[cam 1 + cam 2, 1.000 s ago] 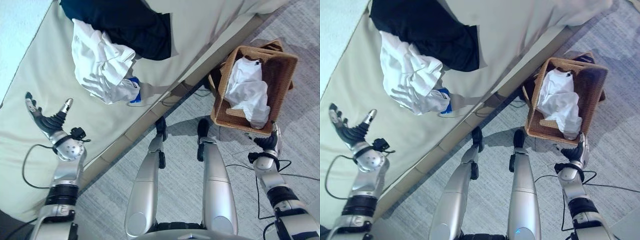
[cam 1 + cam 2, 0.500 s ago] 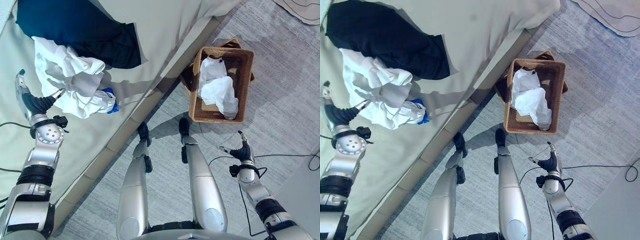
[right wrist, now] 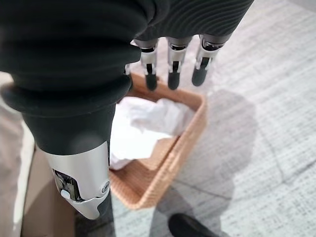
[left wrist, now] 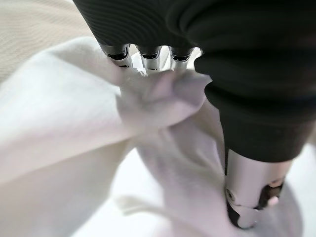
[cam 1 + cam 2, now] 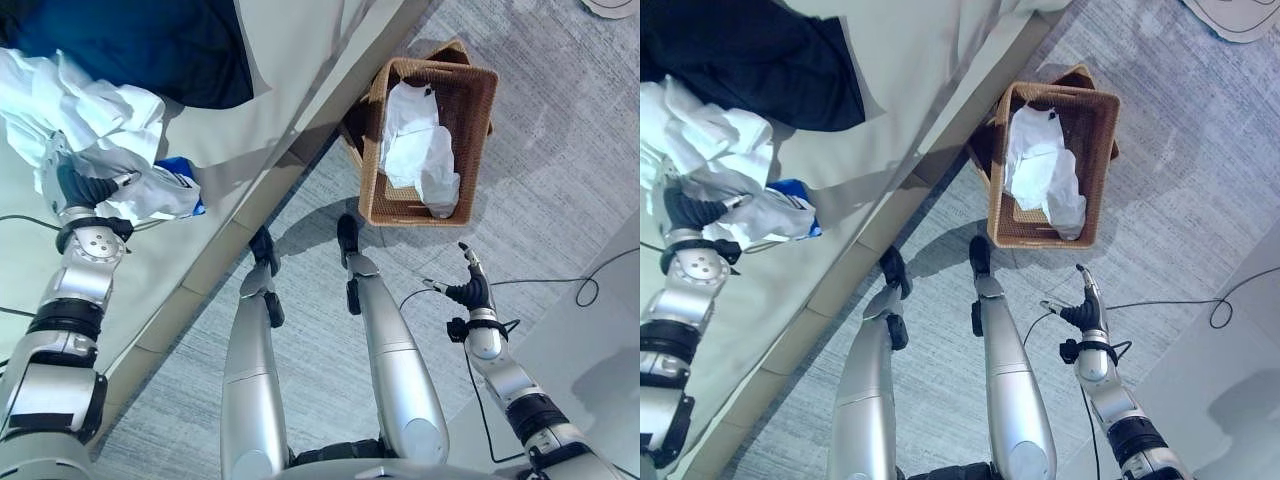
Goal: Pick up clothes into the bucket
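The big bed [image 5: 290, 60] holds a dark garment [image 5: 150, 50] and a crumpled white shirt [image 5: 90, 120] at its edge. Beside the bed, on the floor, the woven basket [image 5: 478, 120] already has white clothes [image 5: 420, 150] inside. The left hand [image 5: 80, 185] has its fingers [image 4: 148, 59] buried in the white shirt, still spread open. The right hand [image 5: 468, 290] hangs near the basket, fingers spread. Two pieces are left to move.

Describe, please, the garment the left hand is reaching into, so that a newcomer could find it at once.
Start at the pale bed along the robot's left. Near its edge lies a crumpled white garment, with the left hand pushed into its folds. It sits against a dark navy garment, and a bright blue patch at its lower edge marks it out.
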You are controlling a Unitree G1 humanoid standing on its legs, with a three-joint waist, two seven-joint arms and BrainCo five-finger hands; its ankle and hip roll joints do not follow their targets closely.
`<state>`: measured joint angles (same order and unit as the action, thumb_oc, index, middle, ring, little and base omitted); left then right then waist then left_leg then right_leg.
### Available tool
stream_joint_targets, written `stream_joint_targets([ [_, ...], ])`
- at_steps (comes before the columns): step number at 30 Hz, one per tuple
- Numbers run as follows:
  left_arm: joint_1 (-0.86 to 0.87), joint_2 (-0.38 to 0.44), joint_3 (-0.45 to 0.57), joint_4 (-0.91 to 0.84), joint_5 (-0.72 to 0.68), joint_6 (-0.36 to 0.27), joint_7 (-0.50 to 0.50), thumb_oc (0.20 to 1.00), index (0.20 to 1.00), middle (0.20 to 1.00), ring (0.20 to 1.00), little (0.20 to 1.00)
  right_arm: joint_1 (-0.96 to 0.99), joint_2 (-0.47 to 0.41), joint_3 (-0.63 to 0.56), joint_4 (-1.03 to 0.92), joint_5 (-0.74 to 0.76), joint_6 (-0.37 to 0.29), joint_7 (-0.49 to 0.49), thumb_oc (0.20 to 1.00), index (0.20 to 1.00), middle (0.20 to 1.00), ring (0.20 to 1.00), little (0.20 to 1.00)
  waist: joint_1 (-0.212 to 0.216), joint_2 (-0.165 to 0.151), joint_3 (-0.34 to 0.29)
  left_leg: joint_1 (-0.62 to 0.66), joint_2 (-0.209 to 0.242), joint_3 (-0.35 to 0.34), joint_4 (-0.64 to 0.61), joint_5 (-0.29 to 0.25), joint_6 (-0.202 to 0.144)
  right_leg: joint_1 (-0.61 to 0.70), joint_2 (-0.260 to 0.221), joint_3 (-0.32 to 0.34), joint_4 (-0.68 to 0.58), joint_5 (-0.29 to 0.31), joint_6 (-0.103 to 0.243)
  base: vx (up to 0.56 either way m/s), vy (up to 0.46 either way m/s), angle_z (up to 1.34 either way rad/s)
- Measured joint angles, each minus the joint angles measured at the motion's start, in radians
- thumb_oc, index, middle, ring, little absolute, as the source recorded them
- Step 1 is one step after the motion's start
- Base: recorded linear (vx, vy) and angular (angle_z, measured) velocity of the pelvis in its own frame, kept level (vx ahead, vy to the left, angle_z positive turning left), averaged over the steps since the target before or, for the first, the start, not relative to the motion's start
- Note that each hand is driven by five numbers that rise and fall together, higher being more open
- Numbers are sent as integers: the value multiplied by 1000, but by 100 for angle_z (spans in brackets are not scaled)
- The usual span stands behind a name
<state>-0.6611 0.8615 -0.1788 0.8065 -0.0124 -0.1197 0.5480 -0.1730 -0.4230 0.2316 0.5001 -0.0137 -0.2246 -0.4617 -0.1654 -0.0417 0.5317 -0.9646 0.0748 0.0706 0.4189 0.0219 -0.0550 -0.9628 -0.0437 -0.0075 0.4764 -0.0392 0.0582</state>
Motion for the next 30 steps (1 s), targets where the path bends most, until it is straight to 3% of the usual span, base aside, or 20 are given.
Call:
stream_joint_targets([
  [2, -47, 18, -11, 12, 1, 1, 3, 1000, 1000, 1000, 1000, 1000, -2, -3, -1, -23, 9, -10, 0, 1000, 1000, 1000, 1000, 1000, -1, -5, 1, -45, 3, -7, 32, -8, 5, -36, 2, -1, 14, -1, -1, 0, 0, 0],
  [3, -69, 30, -23, 19, 2, 1, 4, 369, 369, 369, 369, 369, -2, -1, 0, -23, 9, -11, 1, 1000, 1000, 1000, 1000, 1000, 1, -6, 1, -60, 4, -17, 43, -12, 3, -47, 3, -3, 19, -4, 3, 0, 0, 0],
  [4, -91, 36, -40, 22, 4, 6, 3, 200, 200, 200, 200, 200, -1, 1, 1, -22, 16, -11, 2, 1000, 1000, 1000, 1000, 1000, 1, -9, 1, -64, 4, -17, 49, -16, 2, -49, 4, -4, 21, -6, 1, 0, 0, 0],
  [10, -149, 139, -82, 7, 145, 75, 3, 200, 200, 200, 200, 200, -2, 17, 32, -24, 26, -15, 17, 1000, 1000, 1000, 1000, 1000, -7, -29, -2, -99, 8, -23, 79, -18, 2, -62, 2, -3, 9, -9, -1, 2, 14, -4],
  [16, -87, 141, -38, -106, 226, 100, 2, 200, 200, 200, 200, 200, -2, 27, 55, -71, 27, -19, 29, 1000, 1000, 1000, 1000, 1000, 6, -49, 0, -73, -8, -14, 50, -17, 5, -33, 1, 22, -26, 10, 20, -7, 3, -1],
  [20, 64, 73, 11, -184, 179, 59, -6, 200, 200, 200, 200, 200, 0, 29, 54, -137, 27, -35, 38, 1000, 1000, 1000, 1000, 1000, 22, -55, -1, 46, -28, 4, -16, -2, 14, 64, -17, 33, -57, 32, 29, -34, -38, 6],
  [23, 252, 10, 103, -386, 94, 26, -20, 200, 200, 200, 200, 200, 0, 31, 38, -192, 30, -35, 39, 1000, 1000, 1000, 1000, 1000, 44, -53, 1, 150, -40, 1, -75, 18, 36, 142, -29, 27, -58, 27, 27, -43, -39, 13],
  [26, 350, -49, 143, -487, 30, -16, -21, 200, 200, 200, 200, 200, 5, 21, 15, -251, 34, -37, 41, 1000, 1000, 1000, 1000, 1000, 90, -49, -1, 268, -55, -13, -116, 28, 27, 242, -38, 4, -36, -23, 20, -41, -52, 23],
  [29, 423, -58, 199, -630, 16, -37, -31, 200, 200, 200, 200, 200, 1, 14, -31, -295, 33, -36, 52, 1000, 1000, 1000, 1000, 1000, 109, -45, 0, 373, -64, -28, -160, 34, 27, 324, -54, -16, -9, -54, 11, 29, -45, 35],
  [30, 445, -52, 217, -667, 16, -62, -36, 200, 200, 200, 200, 200, -2, 10, -41, -316, 24, -34, 59, 1000, 1000, 1000, 1000, 1000, 135, -38, 2, 445, -73, -32, -176, 34, 27, 397, -62, -26, -17, -67, 13, 22, -33, 14],
])
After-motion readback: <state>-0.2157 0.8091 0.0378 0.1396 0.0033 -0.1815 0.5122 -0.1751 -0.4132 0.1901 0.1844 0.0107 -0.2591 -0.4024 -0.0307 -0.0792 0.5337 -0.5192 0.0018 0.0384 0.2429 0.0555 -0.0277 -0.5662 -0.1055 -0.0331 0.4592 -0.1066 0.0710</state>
